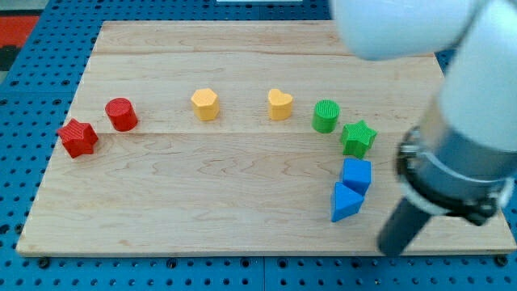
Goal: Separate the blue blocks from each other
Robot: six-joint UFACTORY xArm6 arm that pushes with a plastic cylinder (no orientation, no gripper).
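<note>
Two blue blocks touch each other at the board's lower right: a blue cube (356, 174) and, just below it, a blue triangular block (346, 202). My tip (393, 248) is at the end of the dark rod, to the right of and below the blue triangular block, a short gap away. It touches no block. The arm's large blurred body fills the view's right side and top right.
A green star (358, 138) sits just above the blue cube, with a green cylinder (325, 115) up-left of it. A yellow heart (279, 104) and yellow hexagon (205, 103) are mid-top. A red cylinder (121, 114) and red star (77, 137) are at left. The wooden board (202, 210) ends near the bottom.
</note>
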